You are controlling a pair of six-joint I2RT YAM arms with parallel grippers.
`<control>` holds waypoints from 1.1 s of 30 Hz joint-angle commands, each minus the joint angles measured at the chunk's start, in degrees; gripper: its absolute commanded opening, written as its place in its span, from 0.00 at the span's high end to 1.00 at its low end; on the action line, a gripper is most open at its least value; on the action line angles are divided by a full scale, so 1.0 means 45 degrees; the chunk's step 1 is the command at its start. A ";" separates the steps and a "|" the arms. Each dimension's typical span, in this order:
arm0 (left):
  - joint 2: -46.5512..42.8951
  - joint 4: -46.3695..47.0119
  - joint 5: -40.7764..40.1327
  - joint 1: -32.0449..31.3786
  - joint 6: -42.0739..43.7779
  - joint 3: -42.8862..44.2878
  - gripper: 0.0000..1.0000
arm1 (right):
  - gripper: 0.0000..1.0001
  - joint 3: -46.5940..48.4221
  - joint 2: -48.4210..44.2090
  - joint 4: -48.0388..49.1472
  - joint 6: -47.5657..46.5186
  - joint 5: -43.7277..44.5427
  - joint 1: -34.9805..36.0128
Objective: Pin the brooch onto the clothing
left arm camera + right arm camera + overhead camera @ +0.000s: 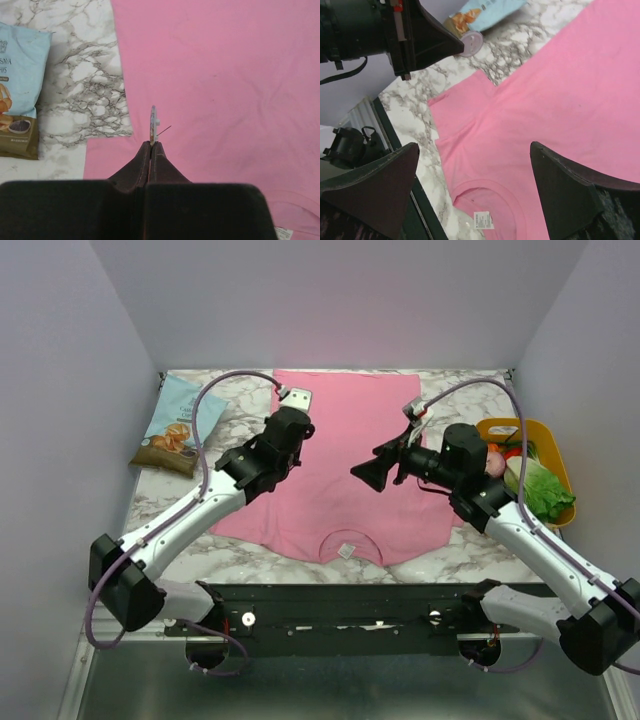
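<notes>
The pink T-shirt (345, 455) lies flat on the marble table, neck toward me, its white label (346, 551) inside the neckline. My left gripper (151, 145) is shut on the brooch (153, 125), a small silvery disc seen edge-on with its thin pin sticking out, held above the shirt (225, 75) near its left edge. The right wrist view shows the brooch (471, 44) as a round disc at the left gripper's tip. My right gripper (368, 472) is open and empty, hovering over the middle of the shirt (560, 85), its jaws wide apart (474, 146).
A light-blue snack bag (180, 425) lies at the table's far left and also shows in the left wrist view (17, 75). A yellow basket (555, 440) with lettuce (543, 490) and other produce stands at the right. Walls enclose three sides.
</notes>
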 commanded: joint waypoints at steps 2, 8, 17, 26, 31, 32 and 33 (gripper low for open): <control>0.1627 -0.0106 -0.1123 -0.0197 0.0113 0.0174 1.00 | 0.00 -0.1410 -0.0213 -0.0823 0.0965 0.1640 -0.0054; 0.3736 -0.0027 -0.1145 -0.0295 -0.0024 0.0309 1.00 | 0.00 -0.3362 -0.0604 -0.0862 0.2137 0.3026 -0.0054; 0.5613 -0.0729 -0.2239 -0.0998 -0.0238 0.0973 1.00 | 0.00 -0.4361 -0.1229 -0.1350 0.2042 0.3769 -0.0073; 0.5848 -0.1782 -0.2590 -0.1272 -0.0960 0.1208 1.00 | 0.00 -0.3853 -0.0937 -0.1663 0.1788 0.3887 -0.0073; 0.6393 -0.3131 -0.3156 -0.1486 -0.2110 0.1911 1.00 | 0.00 -0.3755 -0.0624 -0.1682 0.1788 0.3868 -0.0073; 0.6414 -0.3423 -0.3234 -0.1583 -0.2230 0.2066 1.00 | 0.00 -0.3736 -0.0546 -0.1701 0.1807 0.3868 -0.0093; 0.6472 -0.3522 -0.3196 -0.1584 -0.2328 0.2126 1.00 | 0.00 -0.3716 -0.0507 -0.1702 0.1807 0.3868 -0.0074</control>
